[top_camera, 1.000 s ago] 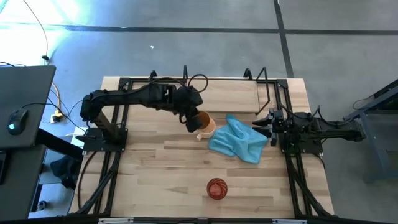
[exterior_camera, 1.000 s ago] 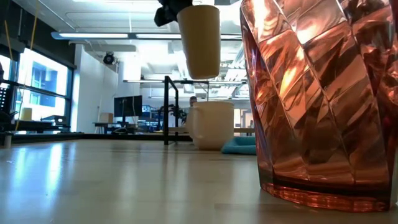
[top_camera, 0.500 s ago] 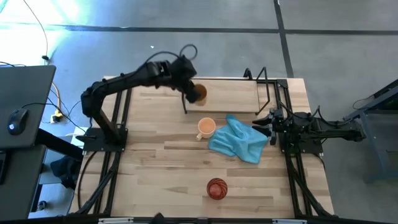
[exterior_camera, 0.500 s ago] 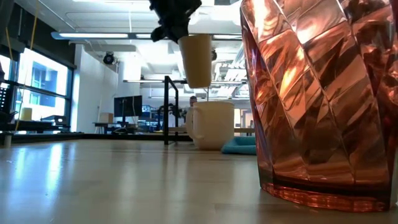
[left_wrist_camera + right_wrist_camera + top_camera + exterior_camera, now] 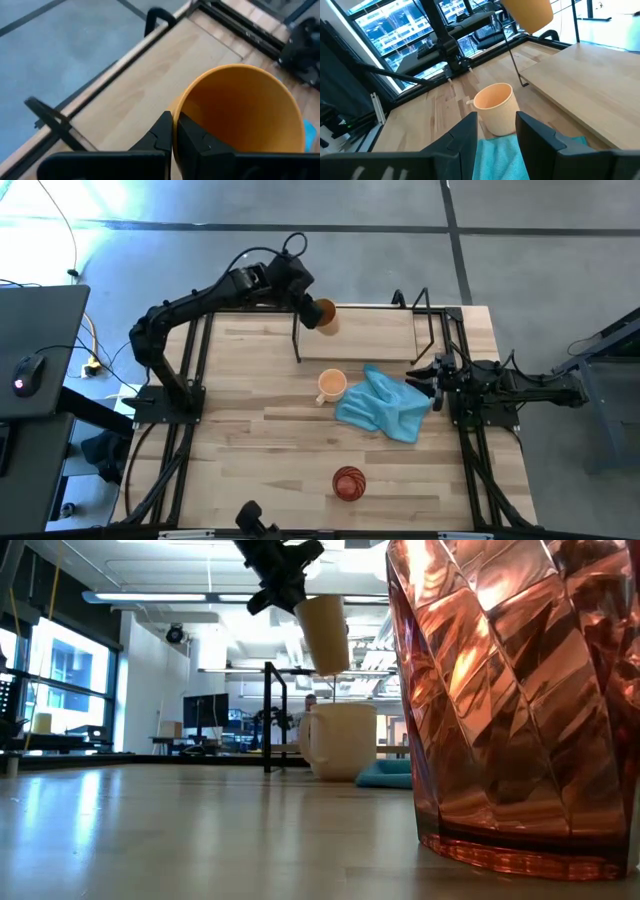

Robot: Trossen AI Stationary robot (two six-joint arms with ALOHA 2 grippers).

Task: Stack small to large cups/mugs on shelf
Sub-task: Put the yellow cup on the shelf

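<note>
Now left gripper (image 5: 173,131) pinches yellow cup (image 5: 322,313) rim, tilted, above shelf (image 5: 370,335) board, upper centre; right gripper (image 5: 495,131) parted, empty.

Left end effector (image 5: 308,305) raised, fingers pinched; right end effector (image 5: 418,376) parted, held above the table

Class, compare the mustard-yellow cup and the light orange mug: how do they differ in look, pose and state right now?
The mustard-yellow cup hangs tilted in the air over the shelf, pinched at its rim by the left gripper; the light orange mug stands upright on the table, with nothing holding it. The mug has a handle; the cup shows none. The mug sits beside the blue cloth; the cup is well clear of it. Both are open-topped.
</note>
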